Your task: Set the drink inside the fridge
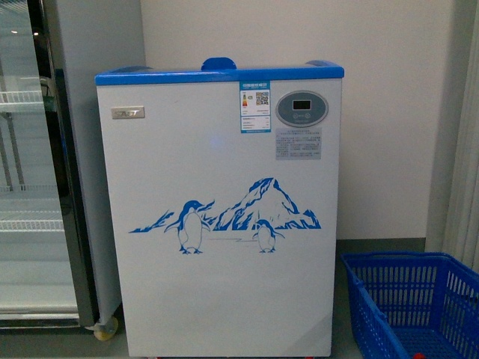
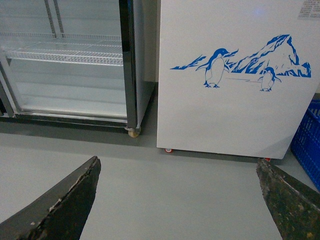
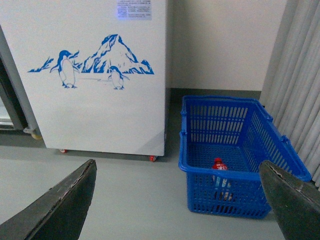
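Note:
The drink [image 3: 218, 164], a small bottle with a red cap and red label, stands upright inside a blue basket [image 3: 240, 176], partly hidden behind its mesh front wall. The fridge [image 1: 224, 224] is the white chest cooler with a blue top rim, penguin decal and oval panel. It also shows in the left wrist view [image 2: 235, 115] and the right wrist view [image 3: 100, 115]. My left gripper [image 2: 177, 162] is open and empty above bare floor in front of the fridge. My right gripper [image 3: 177, 164] is open and empty, short of the basket.
The basket [image 1: 389, 299] sits on the floor right of the fridge. A tall glass-door cabinet [image 1: 30, 187] stands left of the fridge and shows in the left wrist view [image 2: 65, 55]. A grey curtain [image 3: 300, 75] hangs at the far right. The floor is grey.

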You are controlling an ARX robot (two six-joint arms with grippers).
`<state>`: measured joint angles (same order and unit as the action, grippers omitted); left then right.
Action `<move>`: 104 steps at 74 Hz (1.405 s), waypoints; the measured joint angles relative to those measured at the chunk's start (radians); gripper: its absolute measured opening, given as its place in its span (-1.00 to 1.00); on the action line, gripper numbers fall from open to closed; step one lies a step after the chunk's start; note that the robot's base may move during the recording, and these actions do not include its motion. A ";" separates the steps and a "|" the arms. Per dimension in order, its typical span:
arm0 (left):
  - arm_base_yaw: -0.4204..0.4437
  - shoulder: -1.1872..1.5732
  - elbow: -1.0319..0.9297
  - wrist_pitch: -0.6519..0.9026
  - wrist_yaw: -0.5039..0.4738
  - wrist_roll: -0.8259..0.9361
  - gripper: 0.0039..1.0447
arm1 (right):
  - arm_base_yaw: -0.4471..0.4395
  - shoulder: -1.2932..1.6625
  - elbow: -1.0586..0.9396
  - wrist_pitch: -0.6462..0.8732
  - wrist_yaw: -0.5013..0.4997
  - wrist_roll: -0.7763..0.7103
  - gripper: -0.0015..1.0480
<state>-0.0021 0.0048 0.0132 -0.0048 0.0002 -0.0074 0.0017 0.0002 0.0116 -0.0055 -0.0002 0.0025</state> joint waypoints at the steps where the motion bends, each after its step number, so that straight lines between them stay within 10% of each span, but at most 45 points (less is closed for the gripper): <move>1: 0.000 0.000 0.000 0.000 0.000 0.000 0.85 | 0.000 0.000 0.000 0.000 0.000 0.000 0.86; 104: 0.000 0.000 0.000 0.000 0.000 0.000 0.85 | 0.000 0.000 0.000 0.000 0.000 0.000 0.86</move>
<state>-0.0021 0.0048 0.0132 -0.0048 0.0002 -0.0074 0.0017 0.0002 0.0116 -0.0055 -0.0002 0.0029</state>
